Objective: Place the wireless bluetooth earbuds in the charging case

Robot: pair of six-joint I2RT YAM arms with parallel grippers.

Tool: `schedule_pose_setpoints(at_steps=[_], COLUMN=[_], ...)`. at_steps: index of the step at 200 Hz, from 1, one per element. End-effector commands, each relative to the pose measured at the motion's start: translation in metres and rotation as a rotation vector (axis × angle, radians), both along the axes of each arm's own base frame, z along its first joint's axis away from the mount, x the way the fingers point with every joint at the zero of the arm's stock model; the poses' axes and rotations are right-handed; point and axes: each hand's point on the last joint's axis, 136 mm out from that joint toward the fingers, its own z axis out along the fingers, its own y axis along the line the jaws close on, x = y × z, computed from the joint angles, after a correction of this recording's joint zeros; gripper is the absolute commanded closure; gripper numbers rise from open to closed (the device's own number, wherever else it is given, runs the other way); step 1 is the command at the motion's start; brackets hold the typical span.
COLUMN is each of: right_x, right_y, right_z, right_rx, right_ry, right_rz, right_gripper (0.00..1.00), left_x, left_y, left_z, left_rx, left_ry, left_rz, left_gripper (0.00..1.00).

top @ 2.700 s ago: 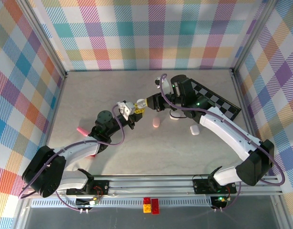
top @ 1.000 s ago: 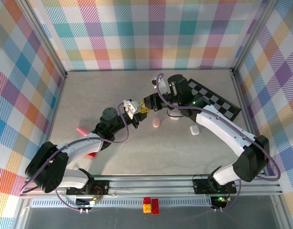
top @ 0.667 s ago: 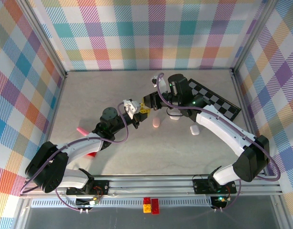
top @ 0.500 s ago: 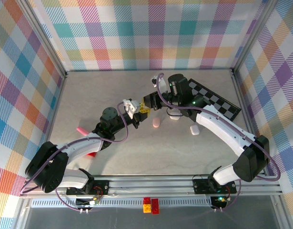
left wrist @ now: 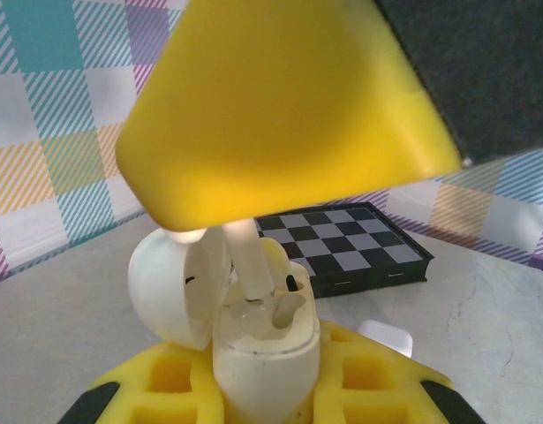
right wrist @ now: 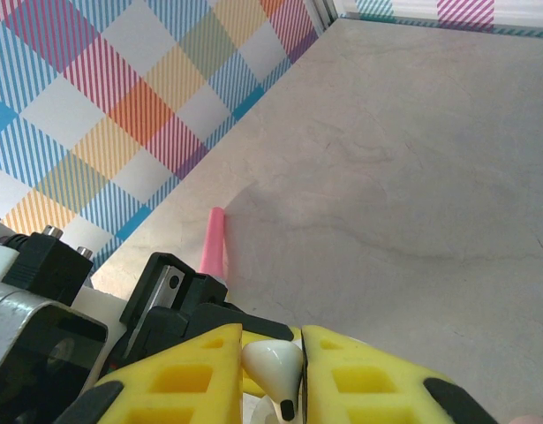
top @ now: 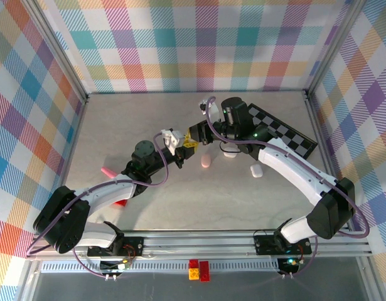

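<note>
"How many cases?"
"Three I'm sure of: one open case (left wrist: 262, 353), one pink case (top: 206, 162), one white case (top: 256, 170)."
"Earbuds?"
"Two earbuds (right wrist: 273, 362). Also one chessboard (top: 284, 133) and one pink stick (top: 108, 170)."

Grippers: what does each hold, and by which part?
Left gripper clamps the open case by its base; right gripper pinches an earbud by its head, stem toward the case.

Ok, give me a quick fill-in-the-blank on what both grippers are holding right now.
The left gripper is shut on an open white ____.
The right gripper pinches a small white ____.
In the left wrist view, a black-and-white ____ lies on the table beyond them.
Missing words: case; earbud; chessboard.
</note>
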Motion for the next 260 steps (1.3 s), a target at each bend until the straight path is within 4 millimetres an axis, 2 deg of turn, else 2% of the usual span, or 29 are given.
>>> schedule_pose_setpoints(at_steps=[1,179,260], right_x=[0.001,-0.005,-0.006], right_y=[-0.005,-0.007,-0.006], right_z=[-0.002,-0.003,0.028], right_rx=[-0.025,-0.030,0.051], right_ry=[-0.027,-0.046,-0.108], right_rz=[-0.007,0.013,0.010], right_gripper=[0.79,0.79,0.79], left_x=[-0.005,-0.005,-0.008], left_y=[-0.002,0.000,-0.006], left_z=[0.031,0.049,0.037], left_rx=[-0.056,-0.132,-0.094], left_ry=[-0.072,-0.025,-0.004], left_rz=[-0.011,-0.019,-0.057], left_gripper=[0.96,0.97,0.97])
